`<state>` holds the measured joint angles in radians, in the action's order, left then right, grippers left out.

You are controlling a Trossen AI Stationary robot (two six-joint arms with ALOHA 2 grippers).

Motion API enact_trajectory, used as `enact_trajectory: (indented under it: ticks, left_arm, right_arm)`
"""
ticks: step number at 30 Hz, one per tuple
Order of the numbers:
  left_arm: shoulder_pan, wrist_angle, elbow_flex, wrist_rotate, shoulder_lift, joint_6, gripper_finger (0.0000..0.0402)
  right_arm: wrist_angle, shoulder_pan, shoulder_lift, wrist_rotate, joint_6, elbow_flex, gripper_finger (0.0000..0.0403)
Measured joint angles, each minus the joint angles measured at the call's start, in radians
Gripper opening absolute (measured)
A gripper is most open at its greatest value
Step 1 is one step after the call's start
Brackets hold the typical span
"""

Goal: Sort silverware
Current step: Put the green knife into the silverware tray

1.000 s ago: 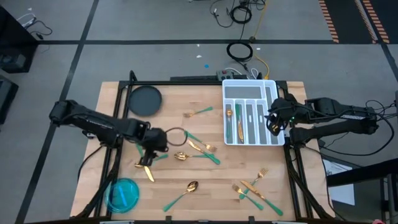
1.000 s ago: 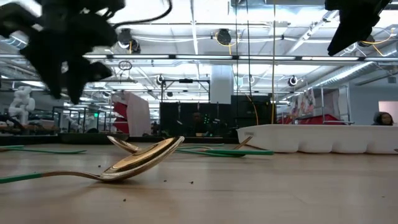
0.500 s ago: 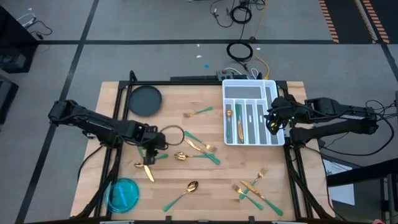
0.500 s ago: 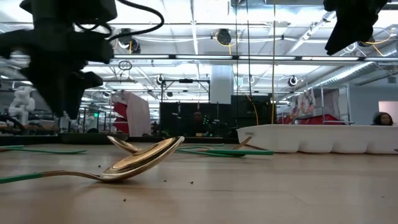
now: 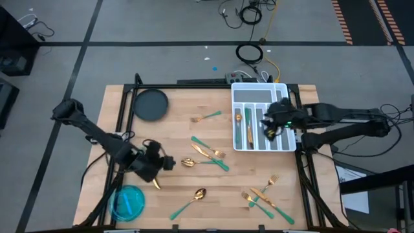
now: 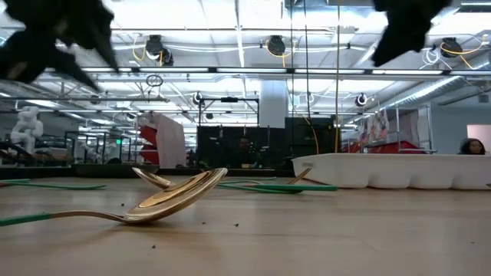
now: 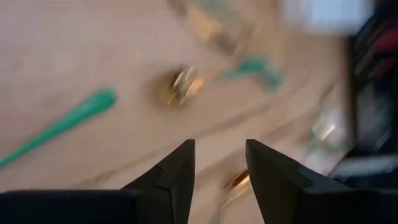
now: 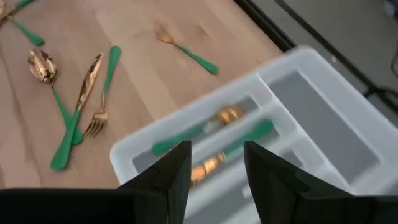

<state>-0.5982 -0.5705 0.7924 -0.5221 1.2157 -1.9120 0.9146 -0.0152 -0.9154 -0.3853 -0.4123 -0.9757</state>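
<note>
The left claw (image 5: pixel 154 169) was seen a second ago on the left side of the counter (image 5: pixel 174 133); it has since stayed there, beside the blue bowl (image 5: pixel 127 200), and is now poised over a gold knife (image 5: pixel 156 181). Its fingers (image 7: pixel 176 176) are parted with nothing held between them. The right claw (image 5: pixel 267 126) has been shifted inward over the white divided tray (image 5: pixel 260 90); its fingers (image 8: pixel 173 171) are likewise spread and empty. Most silverware (image 5: pixel 208 155) is scattered across the counter, and a few pieces (image 8: pixel 214 142) are lodged in the tray's slots.
</note>
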Motion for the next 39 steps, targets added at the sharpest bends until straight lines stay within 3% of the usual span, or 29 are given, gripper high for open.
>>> enact_trajectory:
  ticks: [3, 8, 12, 17, 22, 26, 30, 36, 39]
  left_arm:
    - [-0.032, -0.173, 0.077, -0.142, -0.04, -0.113, 0.015]
    - [-0.073, -0.518, 0.239, -0.174, -0.09, -0.115, 0.015]
    - [-0.101, -0.692, 0.382, -0.287, -0.131, 0.012, 0.015]
    - [-0.125, -0.761, 0.498, -0.361, -0.188, 0.289, 0.015]
    - [-0.131, -0.901, 0.482, -0.242, -0.205, 0.454, 0.015]
    - [-0.129, -0.997, 0.38, -0.113, -0.182, 0.459, 0.015]
    - [-0.129, -0.871, 0.203, 0.056, -0.154, 0.308, 0.015]
    - [-0.142, -0.652, -0.087, 0.22, -0.056, -0.085, 0.015]
    - [-0.142, -0.662, -0.084, 0.292, 0.032, -0.192, 0.015]
  right_arm:
    - [-0.146, -0.021, -0.093, 0.047, 0.069, 0.0, 0.0142]
    - [-0.423, -0.037, -0.304, 0.198, 0.079, 0.001, 0.0142]
    - [-0.654, -0.016, -0.485, 0.237, 0.013, -0.035, 0.0142]
    - [-0.652, 0.035, -0.736, 0.21, 0.011, -0.247, 0.0142]
    - [-0.588, 0.09, -0.947, 0.214, 0.042, -0.485, 0.0142]
    - [-0.451, 0.12, -1.0, 0.255, 0.056, -0.598, 0.0142]
    - [-0.3, 0.157, -0.956, 0.228, 0.084, -0.614, 0.0142]
    - [-0.081, 0.189, -0.813, 0.145, 0.112, -0.615, 0.0141]
    - [0.034, 0.193, -0.718, 0.09, 0.085, -0.615, 0.0141]
